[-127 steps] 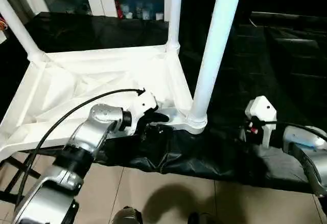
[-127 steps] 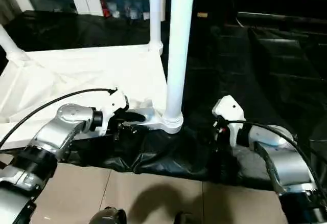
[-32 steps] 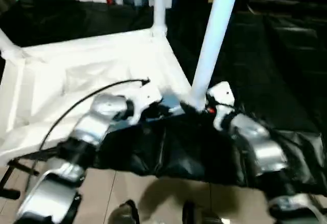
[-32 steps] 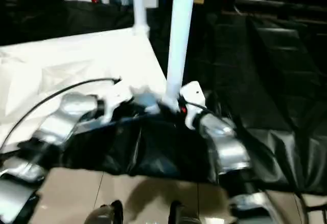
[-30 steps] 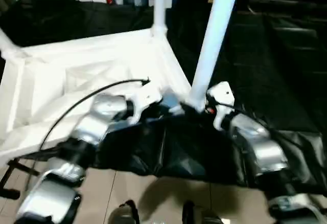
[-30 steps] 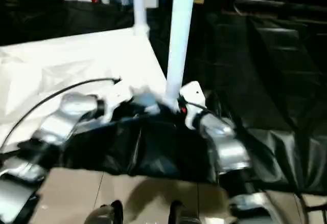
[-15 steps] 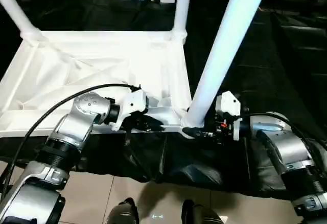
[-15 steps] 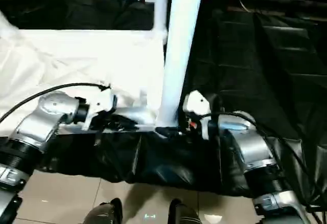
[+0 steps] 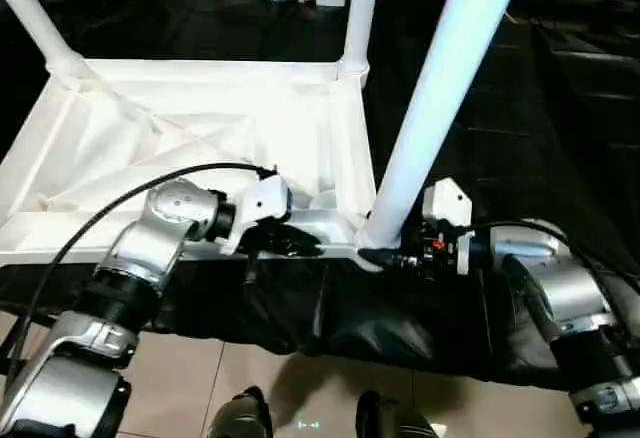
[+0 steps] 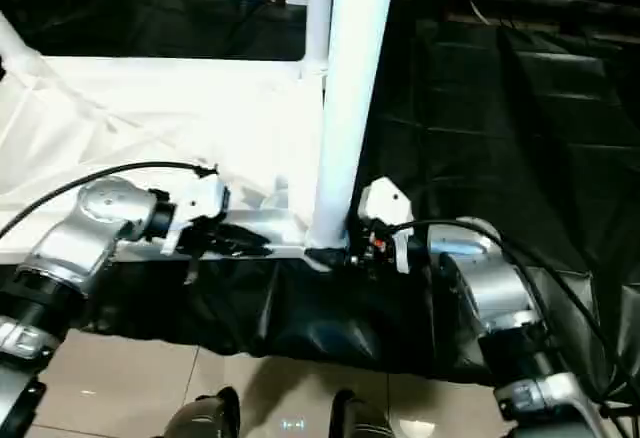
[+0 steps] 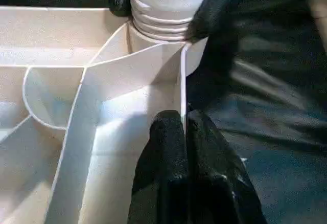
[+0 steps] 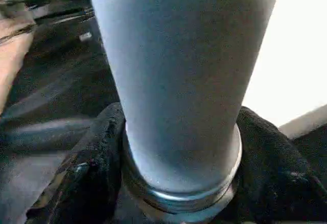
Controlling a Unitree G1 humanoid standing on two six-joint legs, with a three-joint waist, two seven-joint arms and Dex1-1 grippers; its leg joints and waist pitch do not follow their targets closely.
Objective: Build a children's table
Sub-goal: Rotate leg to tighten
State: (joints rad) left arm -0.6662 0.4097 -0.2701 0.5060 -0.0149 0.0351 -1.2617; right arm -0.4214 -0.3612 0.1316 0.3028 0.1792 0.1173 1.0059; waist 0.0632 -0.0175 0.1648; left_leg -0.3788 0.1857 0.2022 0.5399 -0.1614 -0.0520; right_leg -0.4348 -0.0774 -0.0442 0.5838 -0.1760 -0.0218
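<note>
— Where's the table, and what have you got hold of?

— On the black-draped bench, from my head camera, the children's table (image 9: 200,138) lies upside down, three legs standing up. My left gripper (image 9: 300,246) is pinched on its near rim; my right gripper (image 9: 392,256) reaches in at the foot of the near-right leg (image 9: 440,88).

— And from the left wrist?

— My fingers (image 11: 173,147) are closed on the thin rim wall just beside the corner socket (image 11: 166,27). It looks like light, hollow plastic, likely to flex, so I'd hold near the ribs.

— Right wrist?

— My pads (image 12: 97,152) wrap the leg's collar on both sides. The tube seems smooth and slippery, so low down is best.
</note>
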